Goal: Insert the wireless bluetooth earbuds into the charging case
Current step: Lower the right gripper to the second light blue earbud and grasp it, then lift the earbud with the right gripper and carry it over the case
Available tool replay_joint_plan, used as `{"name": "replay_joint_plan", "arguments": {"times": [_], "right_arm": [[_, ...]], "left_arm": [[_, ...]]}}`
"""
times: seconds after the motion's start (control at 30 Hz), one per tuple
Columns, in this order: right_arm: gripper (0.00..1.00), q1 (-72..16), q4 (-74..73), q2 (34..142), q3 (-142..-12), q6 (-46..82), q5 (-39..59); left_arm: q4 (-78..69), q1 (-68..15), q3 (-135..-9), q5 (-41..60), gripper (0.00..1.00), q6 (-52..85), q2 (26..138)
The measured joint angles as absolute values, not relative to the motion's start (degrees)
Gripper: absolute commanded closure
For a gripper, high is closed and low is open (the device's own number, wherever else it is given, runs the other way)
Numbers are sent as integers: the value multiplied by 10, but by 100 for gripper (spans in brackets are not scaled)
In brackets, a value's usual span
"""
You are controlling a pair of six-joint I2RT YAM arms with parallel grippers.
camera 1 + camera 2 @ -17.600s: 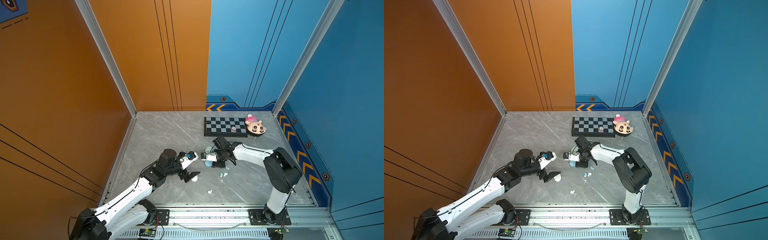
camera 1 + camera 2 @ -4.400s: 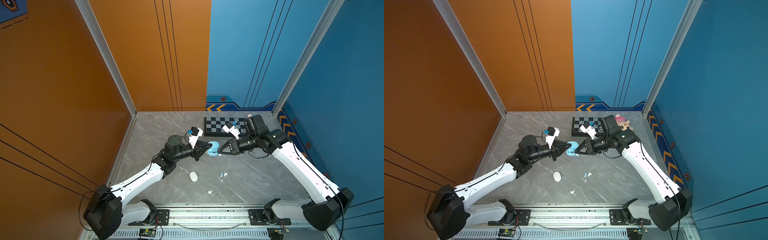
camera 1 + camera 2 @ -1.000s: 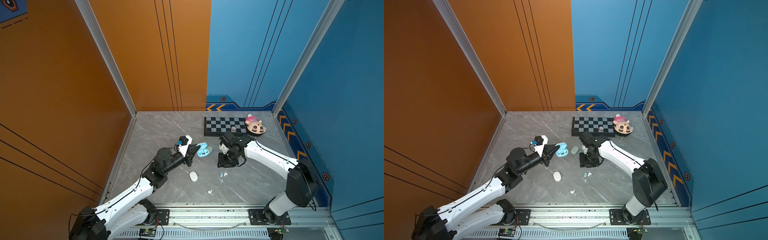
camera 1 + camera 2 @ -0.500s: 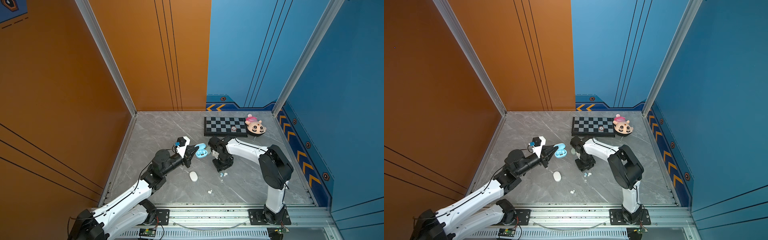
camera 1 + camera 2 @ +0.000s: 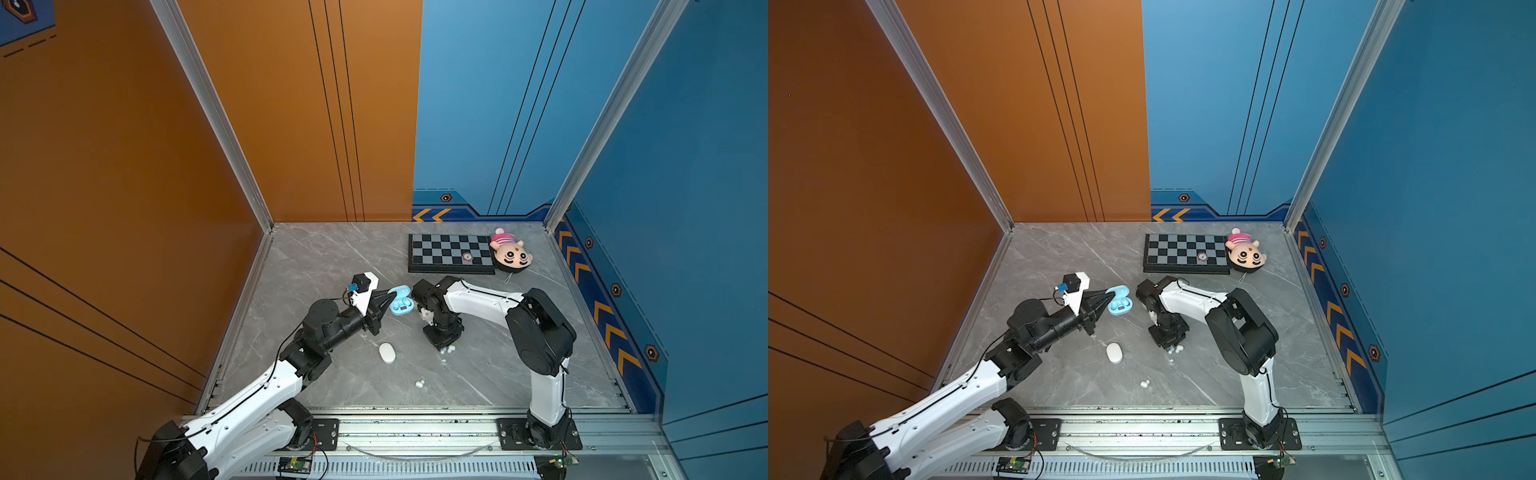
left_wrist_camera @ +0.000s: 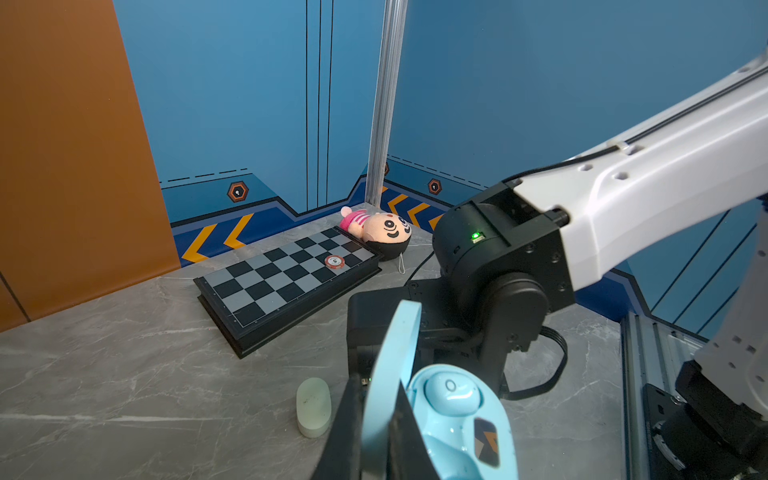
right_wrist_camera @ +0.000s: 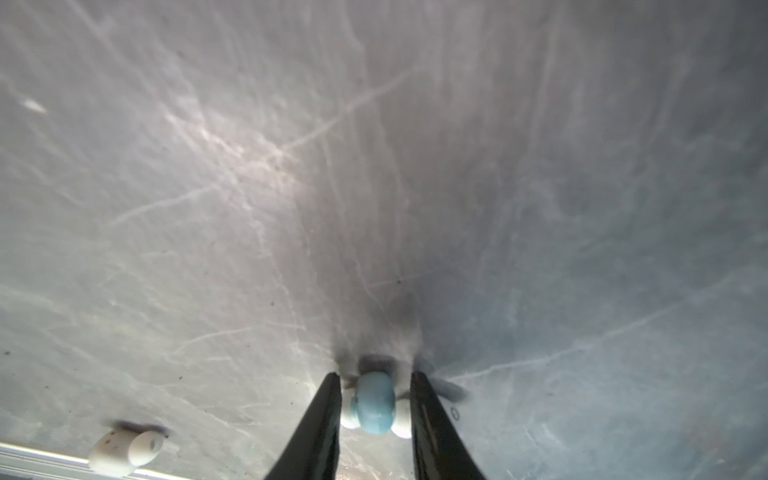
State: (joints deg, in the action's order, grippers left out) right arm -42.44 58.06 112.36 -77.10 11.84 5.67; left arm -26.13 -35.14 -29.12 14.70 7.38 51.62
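My left gripper (image 6: pixel 374 419) is shut on the raised lid of the open light blue charging case (image 5: pixel 401 306) (image 5: pixel 1120 304), held well above the table. One light blue earbud (image 6: pixel 453 392) sits in the case (image 6: pixel 461 432). My right gripper (image 7: pixel 375 376) points straight down at the table. Its jaws stand a little apart round a loose light blue earbud (image 7: pixel 374 403), with a pale earbud (image 7: pixel 347 417) on each side against the fingers. In both top views the wrist hides most of this cluster (image 5: pixel 448 350) (image 5: pixel 1176 350).
A shut white case (image 5: pixel 387 353) (image 5: pixel 1114 353) lies in front of the left gripper. A white earbud pair (image 5: pixel 420 384) (image 7: pixel 124 451) lies nearer the front rail. A pale green case (image 6: pixel 313 407) stands on the table. Chessboard (image 5: pixel 451 253) and plush toy (image 5: pixel 511 254) are at the back.
My right arm has folded in and come down over the earbud cluster, and its jaws have narrowed round the blue one. My left gripper has closed on the case and lifted it.
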Motion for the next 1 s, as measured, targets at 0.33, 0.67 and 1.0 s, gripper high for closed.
{"name": "replay_joint_plan", "arguments": {"times": [0.33, 0.67, 1.0], "right_arm": [[91, -424, 581, 1124, -771, 113, 57], [92, -379, 581, 1097, -776, 121, 84], [91, -292, 597, 948, -855, 160, 180]], "left_arm": [[-257, -349, -291, 146, 100, 74, 515], [-255, -349, -295, 143, 100, 73, 539], [-280, -350, -328, 131, 100, 73, 636]]}}
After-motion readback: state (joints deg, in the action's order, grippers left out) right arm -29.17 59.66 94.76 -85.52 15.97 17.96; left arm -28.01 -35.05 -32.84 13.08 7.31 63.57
